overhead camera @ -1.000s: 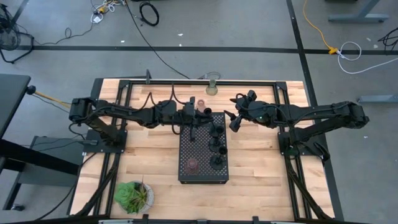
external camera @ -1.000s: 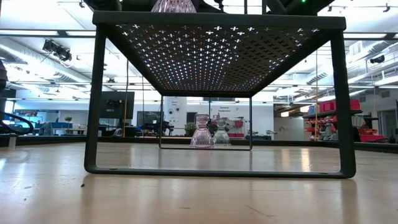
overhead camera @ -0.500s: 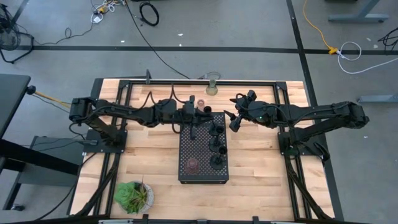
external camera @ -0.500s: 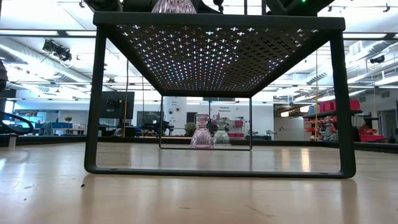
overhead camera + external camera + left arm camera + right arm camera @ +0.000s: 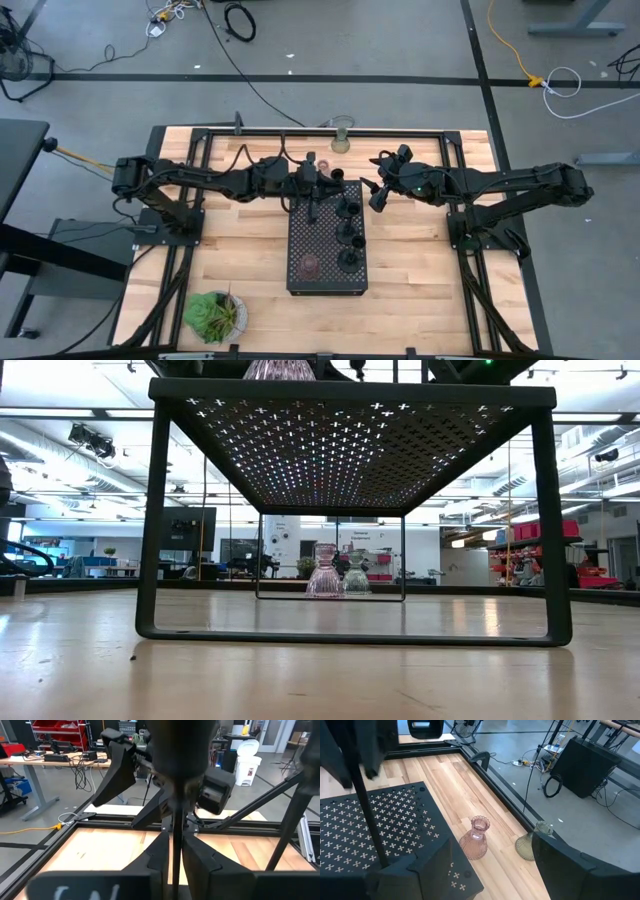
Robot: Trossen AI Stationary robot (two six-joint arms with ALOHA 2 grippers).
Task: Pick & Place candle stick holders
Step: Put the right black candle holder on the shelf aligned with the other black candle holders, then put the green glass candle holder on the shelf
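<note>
While the left end effector [image 5: 312, 197] grips a slim black holder [image 5: 176, 820] upright above the tray's [image 5: 300, 275] far edge, the tray lies directly below. The right end effector [image 5: 377, 192] waits open beside it.

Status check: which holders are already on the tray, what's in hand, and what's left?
Done: the brownish holder and several black stemmed holders stand on the perforated tray. In hand: the left gripper is shut on another black stem at the tray's far end. Left: the pinkish holder and the olive-green holder sit on the table beyond the tray. The right gripper hovers open nearby.
</note>
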